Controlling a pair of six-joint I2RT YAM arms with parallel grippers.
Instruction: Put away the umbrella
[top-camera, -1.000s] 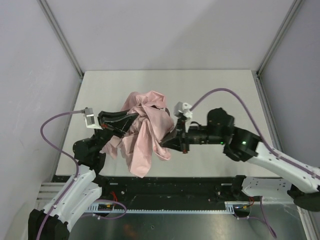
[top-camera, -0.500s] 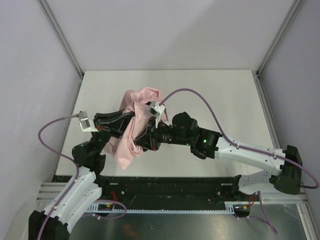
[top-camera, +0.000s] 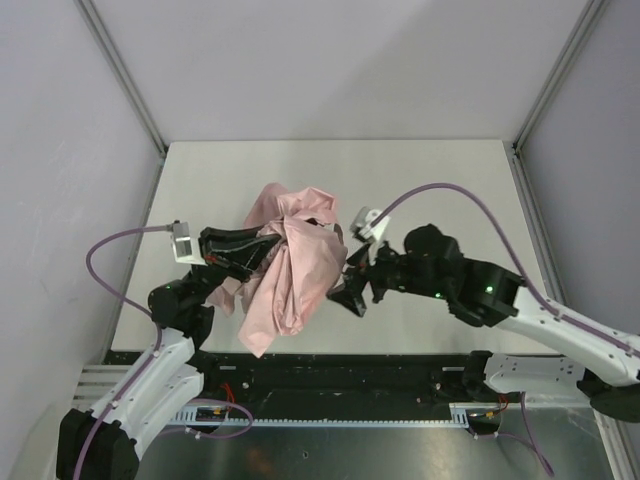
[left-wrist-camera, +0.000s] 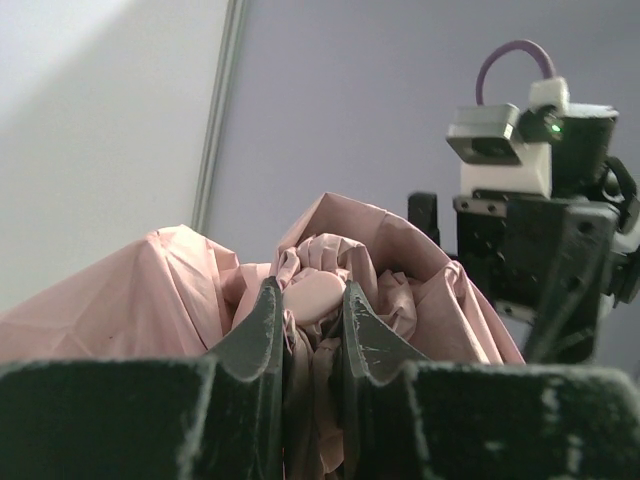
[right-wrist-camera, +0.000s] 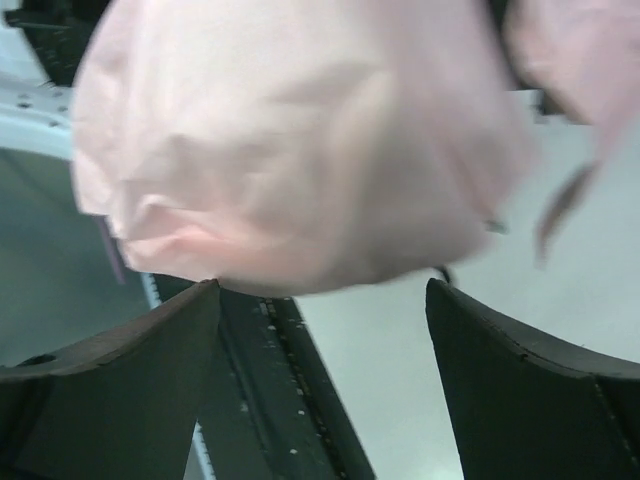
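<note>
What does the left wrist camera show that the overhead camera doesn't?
Only the left wrist view: a close-up of the left gripper pinching a bunched part of the umbrella between its two fingers, with the right arm's camera facing it. Only the overhead view: the table, both arms, the pink fabric drooping loose, and the right gripper open beside it. Both: the crumpled pink umbrella held by the left gripper.
</note>
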